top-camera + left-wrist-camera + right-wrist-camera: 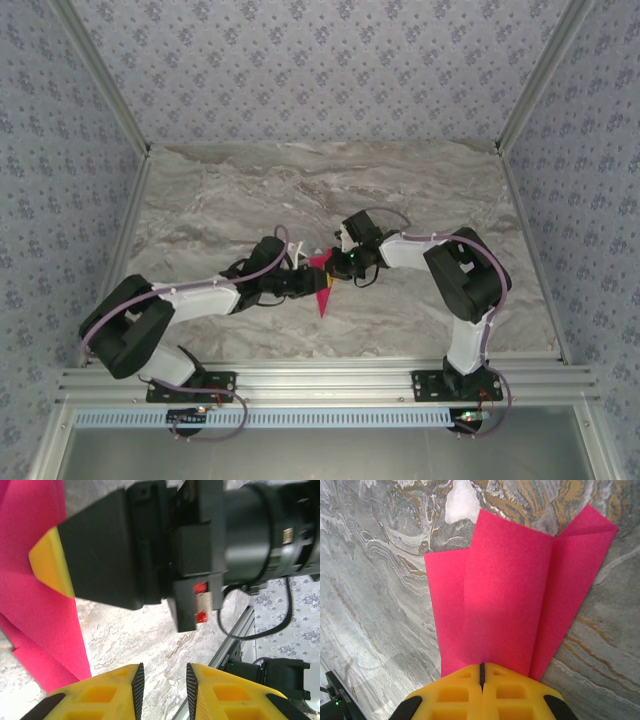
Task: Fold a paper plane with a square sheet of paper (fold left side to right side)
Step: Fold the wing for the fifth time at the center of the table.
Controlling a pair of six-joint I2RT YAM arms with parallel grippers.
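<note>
The square sheet of paper (322,290) is bright pink and lies folded into a narrow shape, its sharp tip toward the arms' bases. In the right wrist view the paper (510,590) lies flat on the marble with a folded flap on each side. My right gripper (481,666) is shut, its tips pinching the paper's near end. It sits at the paper's far end (337,268). My left gripper (162,672) is open with only bare marble between its fingers. It stands just left of the paper (305,282); the pink paper (40,610) is to its right.
The right gripper's black body and yellow fingertip (47,562) hang close in front of the left wrist camera. The marble tabletop (300,190) stretches toward the back wall. An aluminium rail (320,380) runs along the near edge by the arm bases.
</note>
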